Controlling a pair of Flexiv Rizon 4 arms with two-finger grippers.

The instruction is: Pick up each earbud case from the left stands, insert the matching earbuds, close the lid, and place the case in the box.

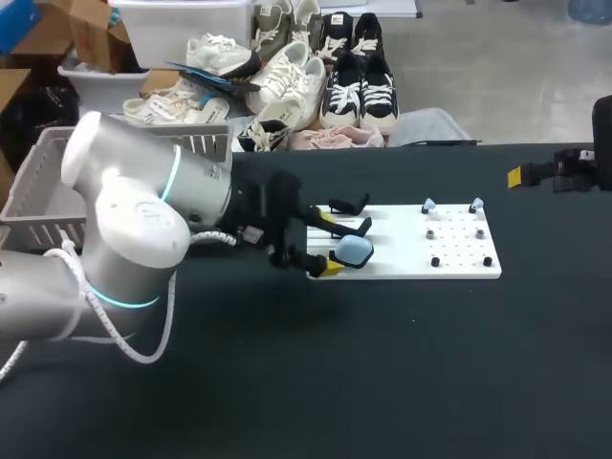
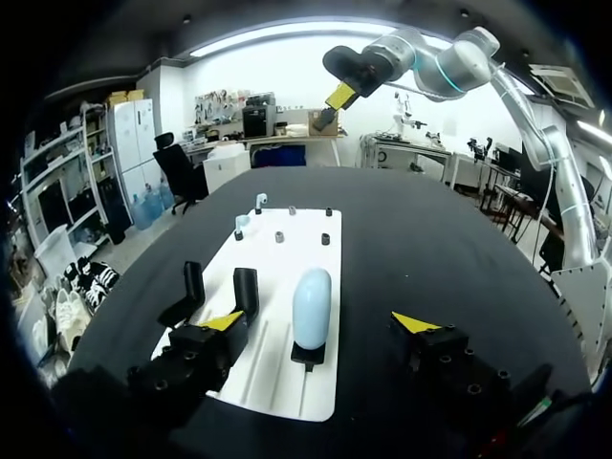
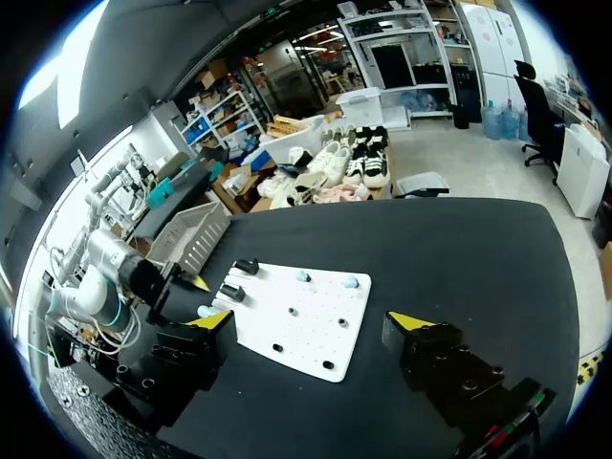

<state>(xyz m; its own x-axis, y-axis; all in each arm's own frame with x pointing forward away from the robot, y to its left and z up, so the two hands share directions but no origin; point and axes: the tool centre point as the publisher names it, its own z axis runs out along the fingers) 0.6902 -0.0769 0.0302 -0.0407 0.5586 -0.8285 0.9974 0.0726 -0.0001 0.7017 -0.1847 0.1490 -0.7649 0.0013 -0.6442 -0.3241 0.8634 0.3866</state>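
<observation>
A light blue earbud case (image 1: 354, 251) stands shut on its stand at the left end of the white board (image 1: 402, 265). My left gripper (image 1: 328, 245) is open, and its yellow tips sit on either side of the case without touching it. The left wrist view shows the case (image 2: 312, 306) in the gap of the left gripper (image 2: 317, 322). Two empty black stands (image 1: 352, 215) lie behind the case. Two pale blue earbuds (image 1: 428, 205) (image 1: 476, 204) sit on pegs at the board's right end. My right gripper (image 3: 309, 320) is open and empty, held high at the table's far right (image 1: 521, 177).
A grey slatted basket (image 1: 38, 191) stands at the table's left rear, behind my left arm. Several small black pegs (image 1: 459, 234) dot the board's right half. Dark tabletop stretches in front of the board.
</observation>
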